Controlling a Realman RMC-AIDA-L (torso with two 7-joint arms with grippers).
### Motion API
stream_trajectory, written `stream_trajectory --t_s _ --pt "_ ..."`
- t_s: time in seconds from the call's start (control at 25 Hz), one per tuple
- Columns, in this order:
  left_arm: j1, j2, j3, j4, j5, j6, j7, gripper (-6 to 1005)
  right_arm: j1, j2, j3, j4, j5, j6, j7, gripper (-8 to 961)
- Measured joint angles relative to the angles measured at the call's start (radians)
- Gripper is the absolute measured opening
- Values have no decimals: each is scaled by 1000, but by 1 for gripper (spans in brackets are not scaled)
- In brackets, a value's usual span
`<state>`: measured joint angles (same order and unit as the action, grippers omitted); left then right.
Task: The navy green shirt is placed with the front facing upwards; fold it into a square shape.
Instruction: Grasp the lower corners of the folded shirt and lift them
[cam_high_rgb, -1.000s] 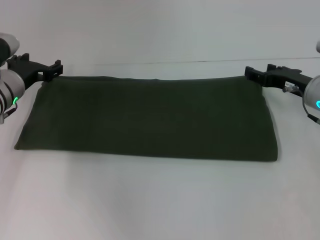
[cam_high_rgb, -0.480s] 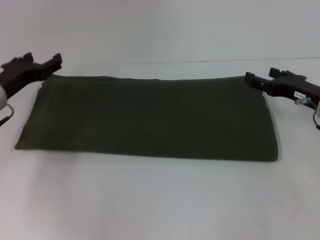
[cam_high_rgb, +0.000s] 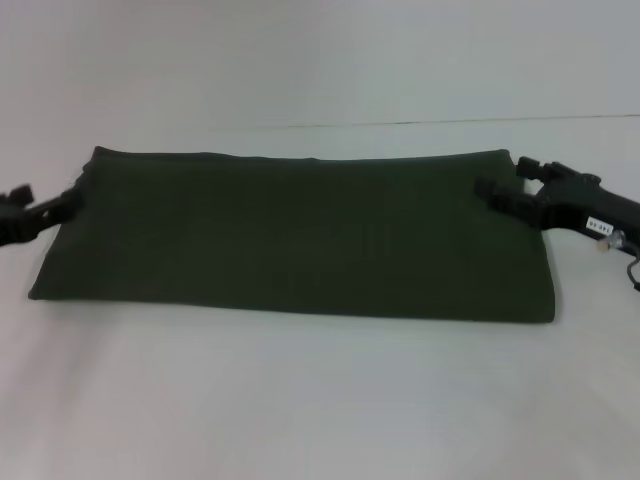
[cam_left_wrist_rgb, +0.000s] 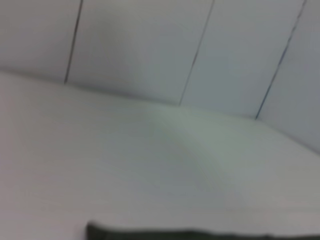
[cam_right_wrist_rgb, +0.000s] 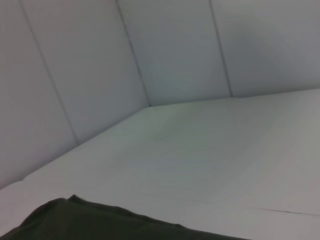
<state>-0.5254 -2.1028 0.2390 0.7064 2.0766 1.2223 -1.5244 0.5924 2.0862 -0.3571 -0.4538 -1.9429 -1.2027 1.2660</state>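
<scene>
I see both arms have dropped back from the far corners of the navy green shirt (cam_high_rgb: 300, 235), lying as a wide folded band on the table (cam_high_rgb: 320, 400), left gripper (cam_high_rgb: 55, 207) and right gripper (cam_high_rgb: 492, 190) now at its side edges, both open, so I judge another fold is due.

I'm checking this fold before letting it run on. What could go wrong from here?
The shirt is a wide band, not yet a square. The left gripper and right gripper sit at its short ends; uneven lifting there could skew the next fold. A shallow grip might catch only the top layer, so the stacked layers may slide apart.
</scene>
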Motion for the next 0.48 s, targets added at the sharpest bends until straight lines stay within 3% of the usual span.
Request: stream_trajectory --t_s 0.2,0.48 --pt "22 0 -8 72 161 -15 -188 879 -11 0 -3 2 2 -30 -5 911" --pt "20 0 -1 105 299 -24 -261 879 -11 0 -5 10 2 -32 -2 908"
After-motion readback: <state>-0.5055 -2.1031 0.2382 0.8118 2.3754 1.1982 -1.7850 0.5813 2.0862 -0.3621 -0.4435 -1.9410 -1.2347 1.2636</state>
